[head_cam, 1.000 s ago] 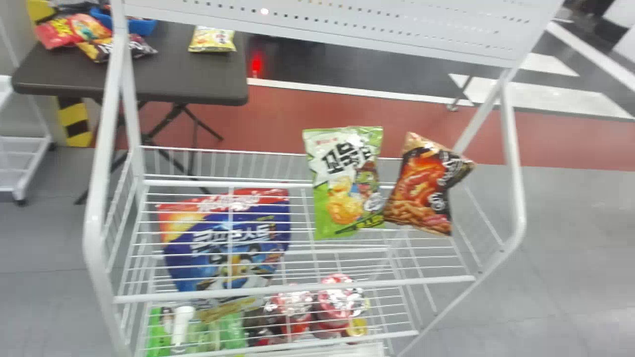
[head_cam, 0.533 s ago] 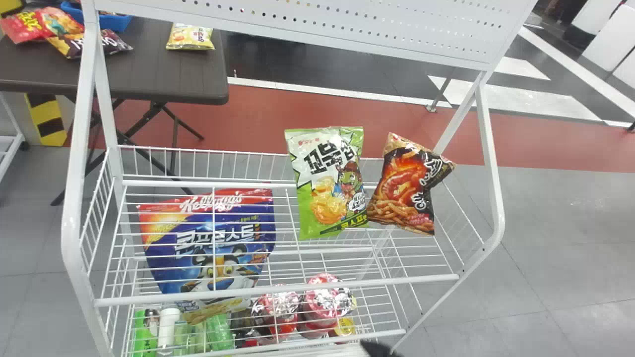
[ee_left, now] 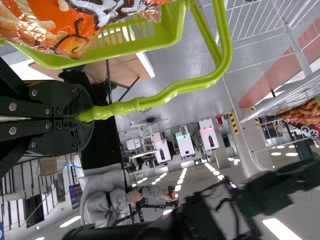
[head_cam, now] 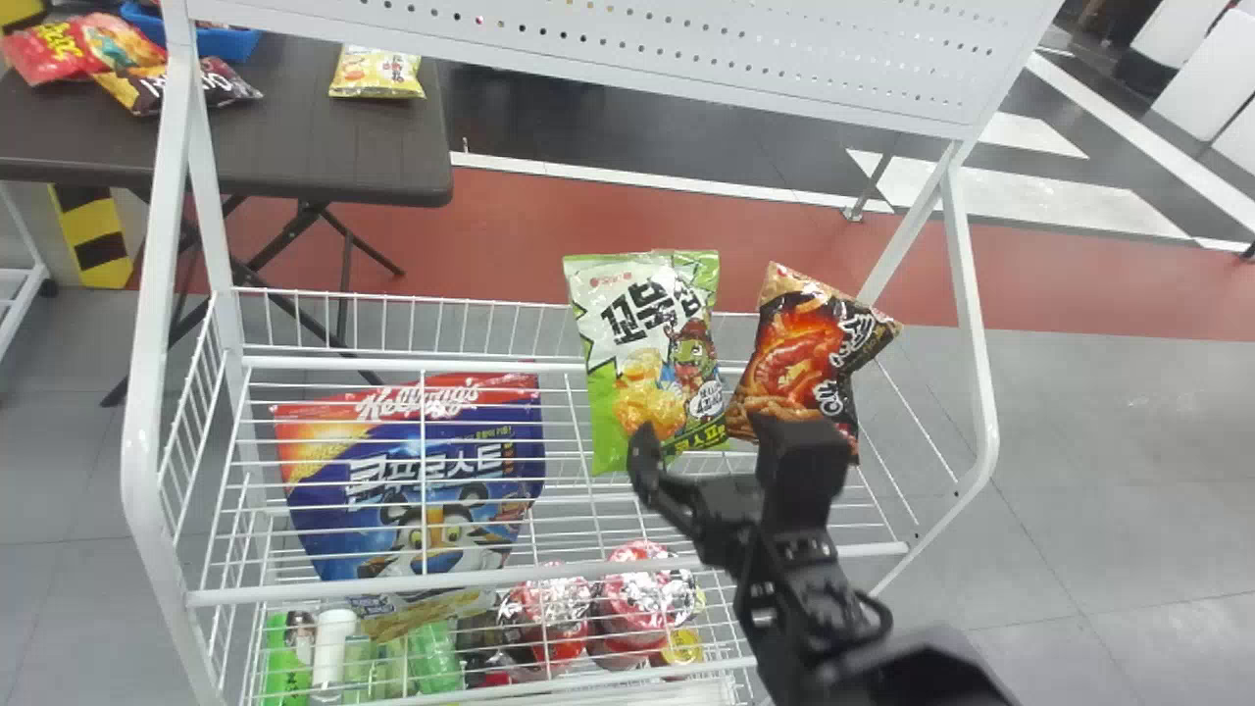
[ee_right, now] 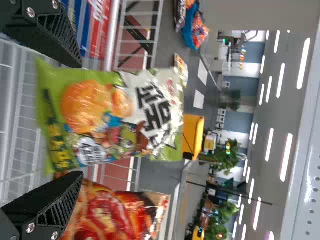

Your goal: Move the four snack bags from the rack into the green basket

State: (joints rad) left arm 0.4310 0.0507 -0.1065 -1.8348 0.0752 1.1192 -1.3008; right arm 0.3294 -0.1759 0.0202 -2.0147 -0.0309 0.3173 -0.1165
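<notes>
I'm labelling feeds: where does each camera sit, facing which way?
Head view: on the head, facing forward and down at the white rack; right arm showing.
Left wrist view: on that wrist, facing past the green basket into the room; left gripper shut on its handle, right arm beyond.
Right wrist view: on that wrist, facing the green snack bag; open right gripper in front.
Head and right wrist views share that bag.

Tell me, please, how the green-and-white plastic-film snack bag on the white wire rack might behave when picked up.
The green-and-white snack bag looks puffed, so it is probably light for its size and would give when squeezed. Its glossy film could be slippery. Standing upright, it might tip if nudged off-centre.
</notes>
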